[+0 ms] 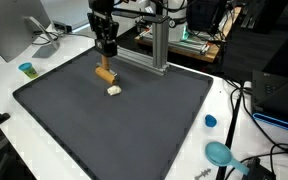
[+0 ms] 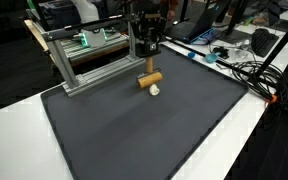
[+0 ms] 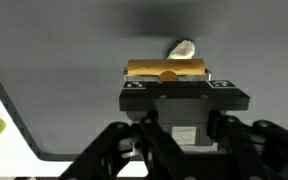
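My gripper hangs over the far part of a dark grey mat, seen in both exterior views. It appears shut on the upright stem of a light wooden piece whose round crossbar hangs well above the mat. In the wrist view the wooden piece sits right at the jaws, and the fingertips are hidden by the gripper body. A small white lump lies on the mat below the wood.
An aluminium frame stands at the mat's far edge, close behind the gripper. A blue cap, a teal object and a green cup sit on the white table. Cables lie off the mat.
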You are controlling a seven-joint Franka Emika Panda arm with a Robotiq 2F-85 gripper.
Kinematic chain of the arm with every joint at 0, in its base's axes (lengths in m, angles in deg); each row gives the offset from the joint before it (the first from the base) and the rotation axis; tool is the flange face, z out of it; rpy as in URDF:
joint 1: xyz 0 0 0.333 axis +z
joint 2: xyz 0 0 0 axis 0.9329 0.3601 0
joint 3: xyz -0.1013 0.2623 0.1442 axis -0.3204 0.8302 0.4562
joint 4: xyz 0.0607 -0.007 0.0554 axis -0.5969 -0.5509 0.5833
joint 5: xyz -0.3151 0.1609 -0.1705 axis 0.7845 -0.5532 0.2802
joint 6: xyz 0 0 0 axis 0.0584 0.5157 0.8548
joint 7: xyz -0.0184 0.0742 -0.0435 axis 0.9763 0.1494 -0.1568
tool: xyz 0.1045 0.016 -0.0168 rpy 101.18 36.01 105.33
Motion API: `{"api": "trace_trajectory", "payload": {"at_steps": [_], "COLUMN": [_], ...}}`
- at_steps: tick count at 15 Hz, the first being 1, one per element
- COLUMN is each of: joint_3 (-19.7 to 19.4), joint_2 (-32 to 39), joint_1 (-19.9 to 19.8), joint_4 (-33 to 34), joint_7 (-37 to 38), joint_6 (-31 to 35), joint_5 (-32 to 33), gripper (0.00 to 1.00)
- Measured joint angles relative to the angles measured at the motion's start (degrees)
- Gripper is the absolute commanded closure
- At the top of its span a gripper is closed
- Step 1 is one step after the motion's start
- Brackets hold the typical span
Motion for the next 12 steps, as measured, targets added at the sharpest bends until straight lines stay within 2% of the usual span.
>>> {"api": "trace_trajectory", "payload": {"at_steps": [8, 12], "joint_3": [1.5, 1.1], "joint_2": [2.4, 3.2], "joint_1": [0.2, 0.1], "joint_4": [-0.1, 0.4], "joint_7": [-1.7, -1.4], "joint_6": [0.5, 1.4], "joint_5": [-4.9, -5.0], "gripper": [0.78, 0.78]}}
